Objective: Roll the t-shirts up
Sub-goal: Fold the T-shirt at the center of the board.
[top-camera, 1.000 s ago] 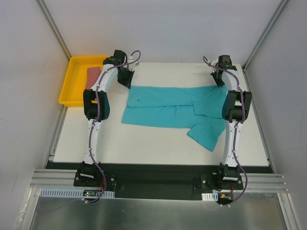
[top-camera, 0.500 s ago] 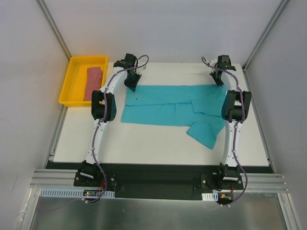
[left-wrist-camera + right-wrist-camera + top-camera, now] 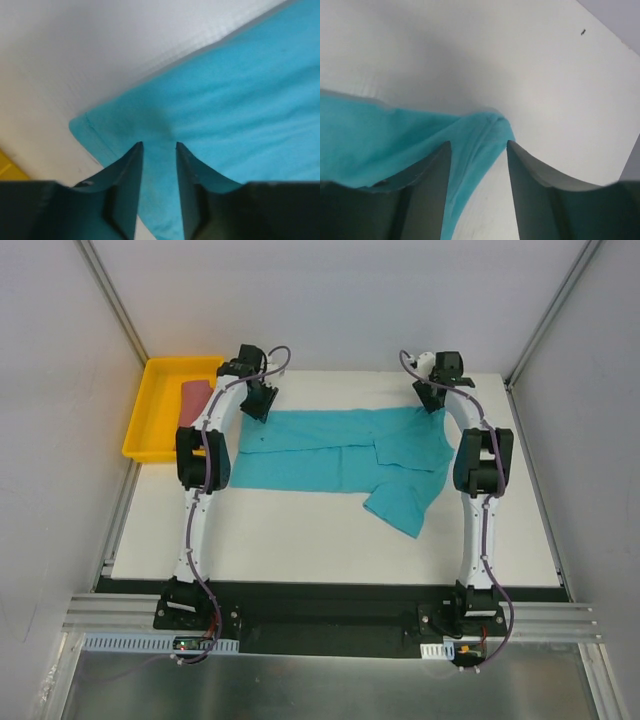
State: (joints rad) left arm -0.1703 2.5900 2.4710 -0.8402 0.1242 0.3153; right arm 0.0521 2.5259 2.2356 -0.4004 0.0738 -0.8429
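Observation:
A turquoise t-shirt [image 3: 330, 455] lies spread flat across the far half of the white table [image 3: 300, 540], with one sleeve pointing toward the near edge. My left gripper [image 3: 258, 405] hovers over the shirt's far left corner [image 3: 100, 130], open, with flat cloth showing through the gap [image 3: 157, 146]. My right gripper [image 3: 432, 402] is open over the far right corner, where a bunched fold [image 3: 490, 125] lies loose between its fingers [image 3: 477, 145]. A rose-red t-shirt [image 3: 193, 395] lies in the yellow tray, partly hidden by my left arm.
The yellow tray [image 3: 140, 430] stands on the table's far left corner. Grey walls enclose the table at the back and on both sides. Bare white table stretches between the shirt and the arm bases.
Both grippers were shut on the shirt's far corners and have opened, letting go. The turquoise shirt has shifted left, and the right gripper moved left with it.

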